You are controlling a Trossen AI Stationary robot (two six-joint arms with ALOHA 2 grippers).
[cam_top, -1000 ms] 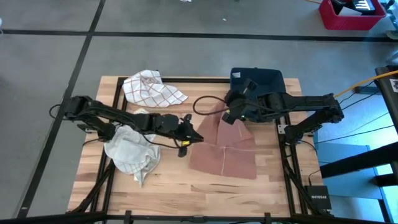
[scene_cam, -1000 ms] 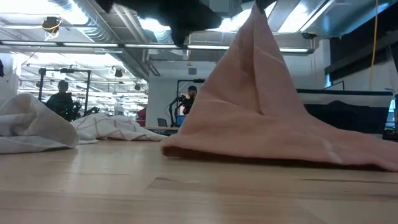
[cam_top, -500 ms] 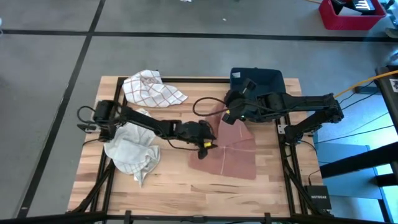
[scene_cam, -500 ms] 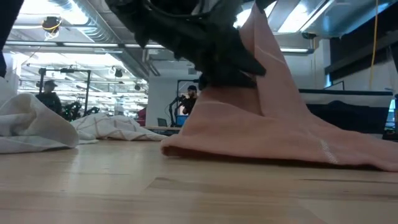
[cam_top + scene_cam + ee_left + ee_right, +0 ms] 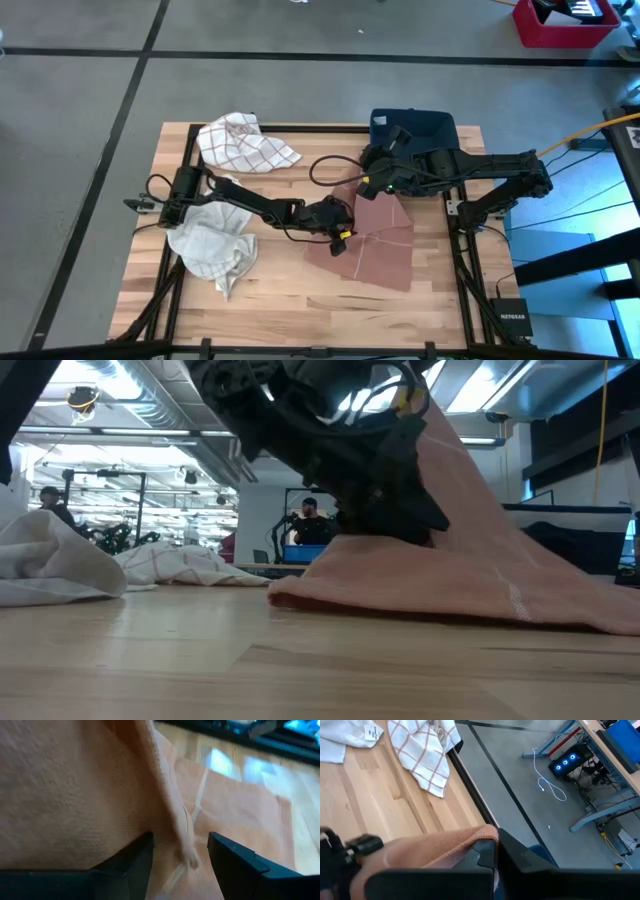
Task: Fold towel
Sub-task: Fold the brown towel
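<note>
A salmon towel (image 5: 378,248) lies at the table's right middle. One part of it is pulled up into a tent (image 5: 470,480) under my right gripper (image 5: 371,187), which is shut on it above the towel's far side. My left gripper (image 5: 344,231) reaches in low from the table's left and stands open at the tent's left slope. A hanging fold of the towel (image 5: 176,827) shows between its two fingers (image 5: 135,862). The towel's near and right parts rest flat on the wood (image 5: 560,605). My left gripper has its open fingers on either side of the hanging fold's edge (image 5: 184,851), coming in slanting down from the table's left; I cannot tell whether they touch the cloth. My right gripper (image 5: 496,852) pinches a raised bit of the towel (image 5: 465,842) between its shut fingers, slanting down from the table's right. One layer or several, I cannot tell. The cloth hangs below it as a tent, its lower part on the table.
A crumpled white cloth (image 5: 212,243) lies at the left under my left arm. A white checked cloth (image 5: 243,141) lies at the far left. A dark blue bin (image 5: 412,128) stands at the far edge behind my right gripper. Bare wood (image 5: 300,290) runs along the near edge.
My left gripper has gone toward the table's right edge and down, from beside the towel's left edge to the raised tent, its arm stretching out over the white cloth. My right gripper has kept the towel raised in place.
</note>
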